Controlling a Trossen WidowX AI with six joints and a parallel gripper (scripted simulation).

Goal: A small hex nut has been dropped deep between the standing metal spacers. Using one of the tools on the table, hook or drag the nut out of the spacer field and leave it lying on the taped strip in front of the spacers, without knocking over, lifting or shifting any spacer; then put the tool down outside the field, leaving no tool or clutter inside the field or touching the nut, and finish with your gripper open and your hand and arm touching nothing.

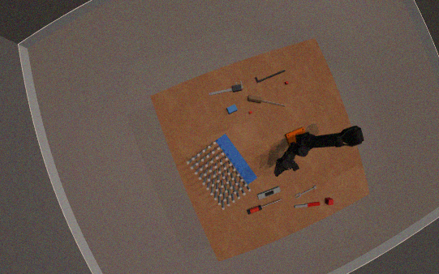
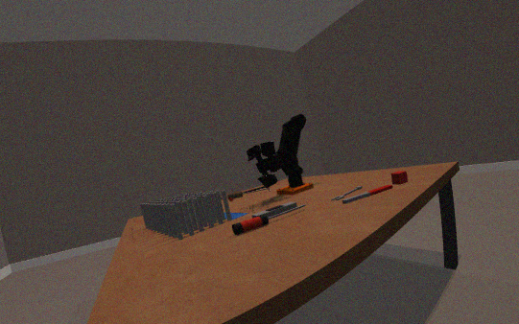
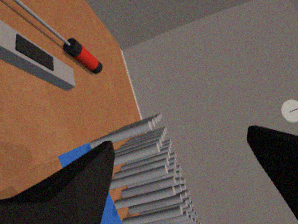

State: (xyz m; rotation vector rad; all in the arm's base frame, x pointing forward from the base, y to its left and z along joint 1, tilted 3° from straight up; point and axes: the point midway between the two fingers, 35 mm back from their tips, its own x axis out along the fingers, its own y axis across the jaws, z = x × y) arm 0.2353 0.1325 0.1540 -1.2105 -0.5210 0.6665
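Observation:
The standing metal spacers (image 1: 221,200) (image 2: 182,220) (image 3: 145,156) form a dense upright field. The blue taped strip (image 1: 237,159) (image 2: 236,216) (image 3: 76,154) runs along their front side. I cannot see the hex nut in any view. A black rod with a short bent end (image 1: 271,76) lies at the far side of the table. A brown-handled tool with a thin shaft (image 1: 254,99) lies nearer the arm. My gripper (image 1: 286,167) (image 3: 181,140) is open and holds nothing. It is raised above the table, on the strip's side of the spacers, and the wrist view faces the field.
A red-handled screwdriver (image 1: 254,210) (image 2: 251,224) (image 3: 86,58) and a grey block-like tool (image 1: 275,190) (image 3: 62,76) lie beside the field. A wrench (image 1: 305,191), a red-handled tool (image 1: 313,204) and a red cube (image 1: 329,201) (image 2: 399,177) lie farther along. A grey tool (image 1: 236,87) and a blue block (image 1: 231,109) lie opposite.

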